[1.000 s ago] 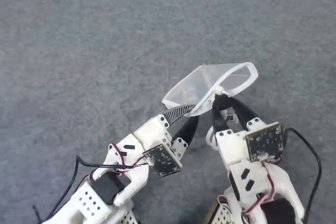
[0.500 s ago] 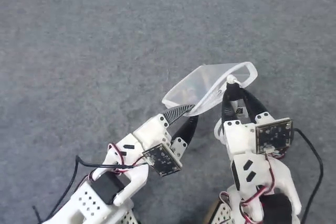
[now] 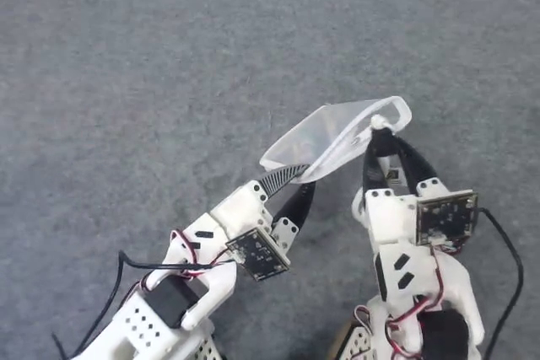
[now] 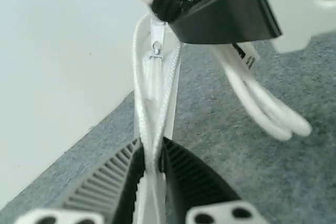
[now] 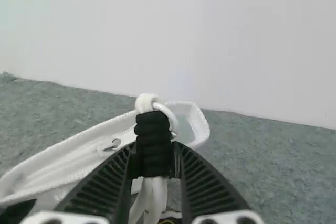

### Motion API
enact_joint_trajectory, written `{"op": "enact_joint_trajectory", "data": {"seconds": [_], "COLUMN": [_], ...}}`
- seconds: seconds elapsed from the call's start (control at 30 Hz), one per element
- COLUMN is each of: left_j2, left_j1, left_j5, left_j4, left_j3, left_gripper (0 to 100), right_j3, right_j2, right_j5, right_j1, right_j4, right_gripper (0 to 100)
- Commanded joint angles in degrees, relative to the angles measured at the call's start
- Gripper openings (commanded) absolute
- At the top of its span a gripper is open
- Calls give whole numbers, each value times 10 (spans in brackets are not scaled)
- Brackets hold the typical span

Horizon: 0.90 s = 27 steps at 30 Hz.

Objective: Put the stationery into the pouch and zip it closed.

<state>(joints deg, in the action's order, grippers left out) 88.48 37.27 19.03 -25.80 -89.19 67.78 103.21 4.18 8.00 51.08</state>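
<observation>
Hanging in the air above the grey table (image 3: 126,107), the see-through white pouch (image 3: 333,137) is stretched between the two arms and touches nothing else. The left gripper (image 3: 305,181) has its fingers clenched on the nearer, lower end of the pouch. In the left wrist view, the ribbed pads (image 4: 181,174) of that gripper (image 4: 152,153) press the white zip edge flat between them.

The right gripper (image 3: 382,134) is at the farther, higher end. Its fingers are pinched on a white cord (image 5: 148,100) where a black wrap (image 5: 152,142) binds it, just beside the pouch's end. The right wrist view shows the black fingers (image 5: 197,174) closed tight on either side of that wrap, and the knotted tip of the cord sticks up above it. In the left wrist view, the rest of the cord hangs down as a loose double loop (image 4: 268,111) under the right gripper.

The metal zip slider (image 4: 156,51) sits on the zip line close to the cord end, a little short of the right gripper. The pouch slopes from the left gripper up to the right one. Whether the zip is fully shut cannot be told. A plain pale wall (image 5: 210,30) stands behind the table.
</observation>
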Motion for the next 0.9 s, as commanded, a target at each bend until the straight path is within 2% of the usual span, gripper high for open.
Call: {"op": "enact_joint_trajectory", "data": {"seconds": [0.0, 0.13, 0.4, 0.63, 0.87], "left_j2": [4, 4, 4, 4, 4], "left_j1": [-18, -18, -21, -21, -47], "left_j5": [4, 4, 4, 5, 4], "left_j4": [-14, -14, -15, -80, -84], "left_j3": [14, 14, 14, 44, 51], "left_gripper": [9, 9, 9, 9, 9], "right_j3": [24, 54, 55, 56, 56], "right_j2": [7, 7, 7, 7, 7], "right_j5": [-6, -4, -9, -9, -10], "right_j1": [-44, -45, -71, -98, -110], "right_j4": [-65, -109, -112, -123, -123], "right_gripper": [6, 6, 6, 6, 6]}}
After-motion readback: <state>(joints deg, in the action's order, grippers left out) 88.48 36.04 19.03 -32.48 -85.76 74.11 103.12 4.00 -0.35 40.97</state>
